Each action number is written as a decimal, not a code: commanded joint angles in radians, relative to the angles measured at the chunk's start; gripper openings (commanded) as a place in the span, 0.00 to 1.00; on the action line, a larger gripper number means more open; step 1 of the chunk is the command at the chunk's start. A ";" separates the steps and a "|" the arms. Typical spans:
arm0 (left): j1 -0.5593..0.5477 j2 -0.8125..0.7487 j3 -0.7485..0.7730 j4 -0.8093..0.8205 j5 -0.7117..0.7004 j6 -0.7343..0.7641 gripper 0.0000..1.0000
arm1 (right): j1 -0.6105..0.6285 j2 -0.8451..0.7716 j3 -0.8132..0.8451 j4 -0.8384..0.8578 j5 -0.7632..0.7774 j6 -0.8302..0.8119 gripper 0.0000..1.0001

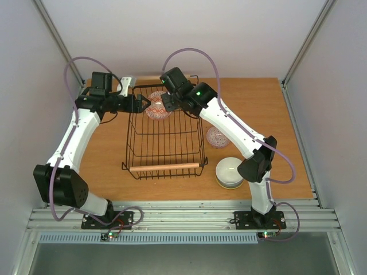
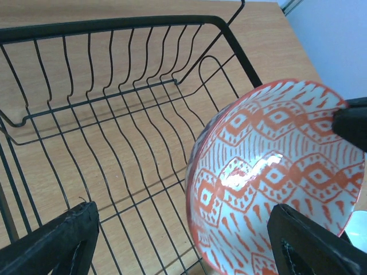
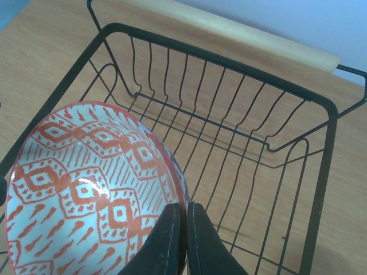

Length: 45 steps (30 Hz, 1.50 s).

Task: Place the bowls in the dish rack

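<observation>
An orange-and-white patterned bowl (image 1: 157, 109) (image 3: 86, 183) hangs tilted on edge over the far end of the black wire dish rack (image 1: 127, 132) (image 3: 229, 60). My right gripper (image 1: 169, 103) (image 3: 186, 209) is shut on the bowl's rim, one finger inside and one outside. My left gripper (image 1: 143, 104) (image 2: 183, 215) is open at the rack's far left. Its fingers are spread wide, and the bowl (image 2: 275, 172) sits partly between them, close to the right finger. The inside of the rack (image 2: 114, 26) holds nothing else that I can see.
A small patterned bowl (image 1: 218, 137) sits on the wooden table right of the rack. A cream bowl (image 1: 229, 172) stands on another nearer the front edge, beside my right arm. The rack's wooden handles (image 1: 164, 167) (image 3: 229, 31) are at its near and far ends.
</observation>
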 commanded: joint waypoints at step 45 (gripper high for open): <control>0.101 0.035 -0.151 0.273 0.564 -0.018 0.01 | -0.179 -0.498 -0.928 0.939 -0.966 0.439 0.99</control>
